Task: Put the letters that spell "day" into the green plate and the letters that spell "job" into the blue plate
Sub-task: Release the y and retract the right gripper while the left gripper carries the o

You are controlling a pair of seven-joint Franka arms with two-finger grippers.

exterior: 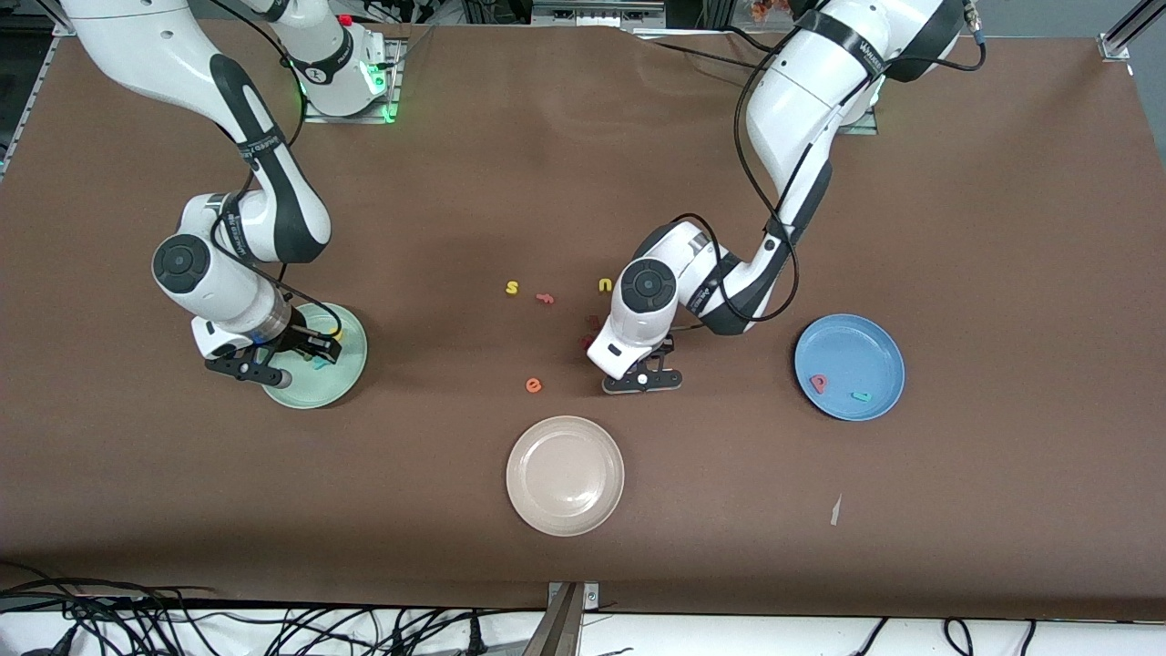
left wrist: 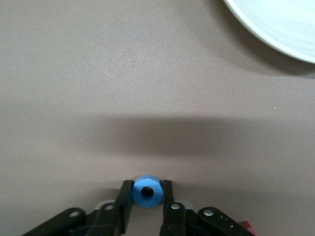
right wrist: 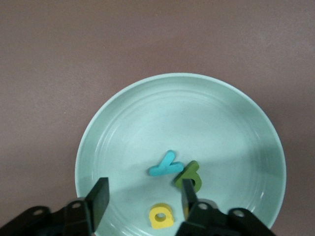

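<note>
Now my left gripper [left wrist: 147, 196] pinches the blue o [left wrist: 146, 191] mid-table; nxt lift, carry to blue plate [exterior: 882, 344]. Right gripper [right wrist: 142, 196] open, empty, over green plate [right wrist: 147, 118], "day" done.

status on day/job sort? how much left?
Done: olive d, yellow a and teal y lie in the green plate, right gripper open above it; b and j in the blue plate. In hand: left gripper pinches the blue o. Left: carry it over.
</note>
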